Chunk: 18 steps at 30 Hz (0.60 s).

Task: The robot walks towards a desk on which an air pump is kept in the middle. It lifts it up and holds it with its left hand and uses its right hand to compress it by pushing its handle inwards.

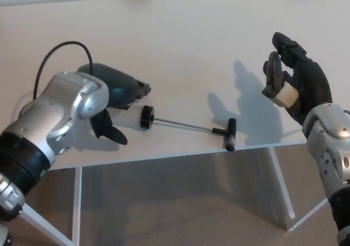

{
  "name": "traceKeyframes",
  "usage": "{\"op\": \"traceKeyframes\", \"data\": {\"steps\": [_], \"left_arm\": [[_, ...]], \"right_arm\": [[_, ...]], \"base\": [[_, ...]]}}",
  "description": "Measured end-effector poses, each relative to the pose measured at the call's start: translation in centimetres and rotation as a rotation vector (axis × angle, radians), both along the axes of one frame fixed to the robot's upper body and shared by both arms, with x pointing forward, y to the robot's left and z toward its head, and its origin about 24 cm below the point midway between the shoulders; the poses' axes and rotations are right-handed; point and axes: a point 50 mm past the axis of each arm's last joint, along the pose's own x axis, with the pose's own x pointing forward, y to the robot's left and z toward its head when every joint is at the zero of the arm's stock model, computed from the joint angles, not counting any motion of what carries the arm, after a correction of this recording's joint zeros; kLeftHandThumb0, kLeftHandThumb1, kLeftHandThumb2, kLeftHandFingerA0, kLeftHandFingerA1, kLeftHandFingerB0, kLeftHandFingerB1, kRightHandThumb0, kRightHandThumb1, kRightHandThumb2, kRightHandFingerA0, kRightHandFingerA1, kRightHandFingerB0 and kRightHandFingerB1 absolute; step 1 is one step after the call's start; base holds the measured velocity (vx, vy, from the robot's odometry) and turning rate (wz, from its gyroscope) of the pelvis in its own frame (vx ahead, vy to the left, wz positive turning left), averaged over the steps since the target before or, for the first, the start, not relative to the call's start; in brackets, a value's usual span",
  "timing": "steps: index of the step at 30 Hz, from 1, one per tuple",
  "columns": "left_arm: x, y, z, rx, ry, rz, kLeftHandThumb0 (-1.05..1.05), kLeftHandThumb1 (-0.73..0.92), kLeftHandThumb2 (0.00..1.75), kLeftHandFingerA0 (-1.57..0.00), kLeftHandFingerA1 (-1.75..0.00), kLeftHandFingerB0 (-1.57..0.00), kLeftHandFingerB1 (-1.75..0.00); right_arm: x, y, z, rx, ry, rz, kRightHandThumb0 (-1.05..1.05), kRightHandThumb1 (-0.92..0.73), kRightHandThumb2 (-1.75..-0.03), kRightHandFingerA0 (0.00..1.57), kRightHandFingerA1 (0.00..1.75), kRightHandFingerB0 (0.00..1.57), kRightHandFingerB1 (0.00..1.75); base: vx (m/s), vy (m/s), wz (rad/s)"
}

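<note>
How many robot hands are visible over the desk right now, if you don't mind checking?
2. The left hand is lowered onto the air pump barrel at the left; the right hand is raised, open and empty, at the right.

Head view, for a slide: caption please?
Left hand opening around air pump on the desk; right hand open, clear of the extended handle.

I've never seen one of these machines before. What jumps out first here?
The big silver left arm at picture left, its black left hand lowered over the barrel of a slim air pump lying on the pale desk. The pump's rod stretches right to a T-handle at the desk's front edge. At right, the right hand hangs open, empty.
</note>
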Motion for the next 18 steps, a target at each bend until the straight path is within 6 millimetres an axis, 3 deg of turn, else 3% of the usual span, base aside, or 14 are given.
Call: {"op": "traceKeyframes", "data": {"steps": [1, 2, 9, 10, 11, 12, 13, 14, 15, 16, 17, 18], "left_arm": [[-0.02, 0.02, -0.08, 0.012, 0.008, 0.01, -0.95, 0.57, 0.58, 0.0, 0.0, 0.0, 0.0], [-0.05, 0.06, -0.24, 0.035, 0.021, 0.027, -0.88, 0.48, 0.9, 0.0, -0.01, 0.0, 0.0], [-0.13, 0.04, -0.53, 0.073, 0.038, 0.065, -0.83, 0.47, 0.87, 0.0, -0.05, 0.0, -0.03], [-0.14, 0.06, -0.57, 0.083, 0.035, 0.066, -0.73, 0.44, 0.81, -0.19, -0.48, 0.0, -0.12], [-0.14, 0.06, -0.58, 0.084, 0.035, 0.066, -0.73, 0.44, 0.81, -0.19, -0.48, 0.0, -0.12], [-0.16, 0.05, -0.6, 0.091, 0.032, 0.064, -0.57, 0.59, 0.58, -0.47, -0.4, 0.0, -0.16], [-0.18, 0.06, -0.67, 0.103, 0.023, 0.058, -0.57, 0.59, 0.58, -0.47, -0.4, 0.0, -0.16], [-0.22, 0.17, -0.81, 0.127, 0.002, 0.049, -0.23, 0.61, 0.61, -0.67, -1.08, -0.14, -0.29], [-0.22, 0.17, -0.81, 0.127, 0.002, 0.049, -0.23, 0.61, 0.61, -0.67, -1.08, -0.14, -0.29], [-0.23, 0.27, -0.84, 0.141, -0.013, 0.043, -0.2, 0.6, 0.58, -0.77, -0.86, -0.59, -0.43], [-0.24, 0.33, -0.89, 0.157, -0.033, 0.035, -0.2, 0.6, 0.58, -0.77, -0.86, -0.59, -0.43], [-0.22, 0.4, -0.87, 0.171, -0.057, 0.028, -0.28, 0.73, 0.61, -0.78, -1.05, -0.7, -0.5]], "right_arm": [[-0.04, -0.01, 0.03, 0.0, -0.003, 0.0, -0.92, -0.76, -1.11, 0.0, 0.12, 0.0, 0.07], [-0.11, -0.03, 0.02, -0.001, -0.006, 0.0, -0.92, -0.77, -1.11, 0.0, 0.12, 0.0, 0.07], [-0.31, -0.11, -0.13, -0.003, -0.005, -0.002, -0.92, -0.77, -1.12, 0.0, 0.13, 0.0, 0.07], [-0.32, -0.11, -0.07, -0.004, -0.009, -0.002, -0.93, -0.78, -1.12, 0.0, 0.12, 0.0, 0.06], [-0.32, -0.1, -0.06, -0.004, -0.009, -0.002, -0.93, -0.78, -1.12, 0.0, 0.12, 0.0, 0.06], [-0.31, -0.09, -0.01, -0.005, -0.011, -0.001, -0.93, -0.77, -1.12, 0.0, 0.13, 0.0, 0.06], [-0.31, -0.06, 0.04, -0.006, -0.013, 0.0, -0.93, -0.77, -1.12, 0.0, 0.13, 0.0, 0.06], [-0.31, -0.03, 0.09, -0.007, -0.016, 0.002, -0.93, -0.76, -1.11, 0.0, 0.12, 0.0, 0.06], [-0.31, -0.03, 0.09, -0.007, -0.016, 0.002, -0.93, -0.76, -1.11, 0.0, 0.12, 0.0, 0.06], [-0.31, -0.02, 0.13, -0.008, -0.017, 0.002, -0.92, -0.77, -1.11, 0.0, 0.12, 0.0, 0.06], [-0.32, -0.02, 0.18, -0.007, -0.02, 0.002, -0.92, -0.77, -1.11, 0.0, 0.12, 0.0, 0.06], [-0.32, -0.01, 0.27, -0.007, -0.024, 0.003, -0.91, -0.77, -1.11, 0.0, 0.13, 0.0, 0.07]], "base": [[0.0, 0.0, 0.0], [0.0, 0.0, 0.0], [0.0, 0.0, 0.0], [0.0, 0.0, 0.0], [0.0, 0.0, 0.0], [0.0, 0.0, 0.0], [0.0, 0.0, 0.0], [0.0, 0.0, 0.0], [0.0, 0.0, 0.0], [0.0, 0.0, 0.0], [0.0, 0.0, 0.0], [0.0, 0.0, 0.0]]}}
